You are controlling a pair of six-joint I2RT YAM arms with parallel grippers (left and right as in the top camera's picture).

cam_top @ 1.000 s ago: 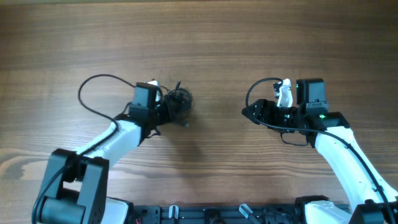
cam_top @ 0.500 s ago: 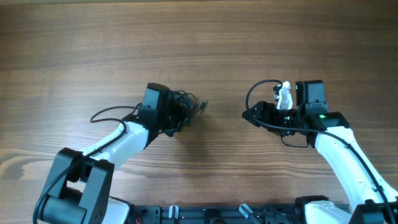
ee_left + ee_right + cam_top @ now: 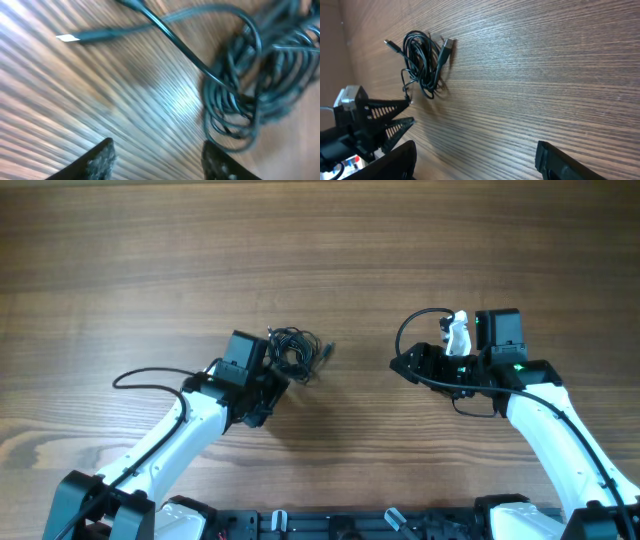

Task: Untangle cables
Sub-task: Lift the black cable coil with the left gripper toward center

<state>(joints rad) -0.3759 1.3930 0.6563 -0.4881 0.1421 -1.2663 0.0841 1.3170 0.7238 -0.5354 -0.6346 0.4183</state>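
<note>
While tangled cables (image 3: pixel 295 352) lie on counter (image 3: pixel 320 240), I read left hand (image 3: pixel 157 159) released just beside them — right hand (image 3: pixel 475 156) released too, well apart.

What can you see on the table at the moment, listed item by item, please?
table: one, brown wood, under everything.
cables: one tangled bundle, strand count unclear, black, left of centre on the table.
arm cords: two, black, thicker, one looping off each arm.
arms: two, white and black, reaching in from the near edge.
left tool: one, black, open and empty, just short of the bundle.
right tool: one, black, open and empty, well clear of the bundle.
</note>
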